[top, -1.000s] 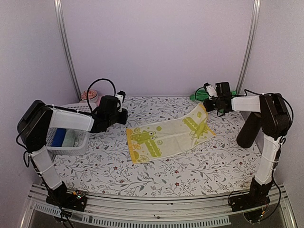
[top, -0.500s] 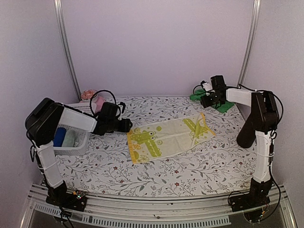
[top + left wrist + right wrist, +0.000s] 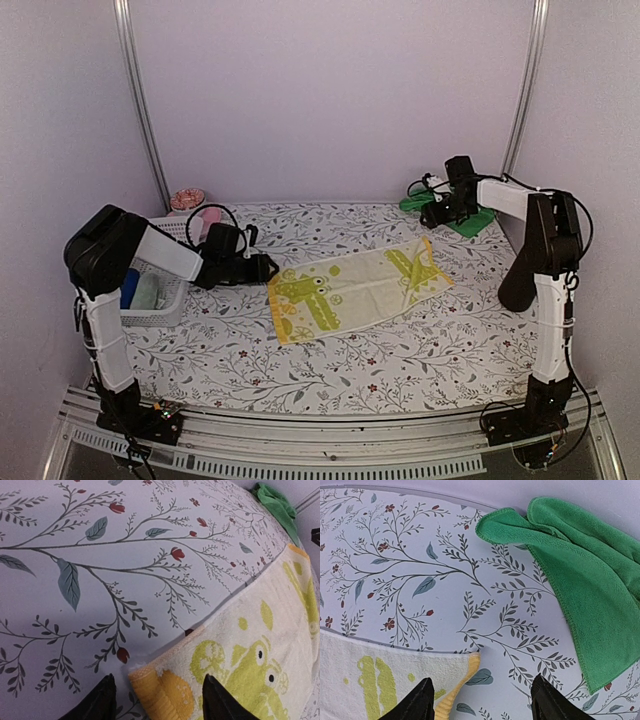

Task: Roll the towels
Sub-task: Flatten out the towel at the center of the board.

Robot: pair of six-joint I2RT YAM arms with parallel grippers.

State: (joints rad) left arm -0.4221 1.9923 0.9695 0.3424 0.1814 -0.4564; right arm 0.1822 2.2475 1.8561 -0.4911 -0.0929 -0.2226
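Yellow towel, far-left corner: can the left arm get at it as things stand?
Probably yes. The left gripper is right at that corner of the yellow towel, its fingers open with the hem between them in the wrist view. Only tablecloth lies around it; nothing looks in the way.

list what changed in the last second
The left gripper came down to the left corner of the yellow towel. The right gripper opened near the green towel, and the yellow one's far corner settled flat. Neither holds anything. Green towel and basket stayed put.
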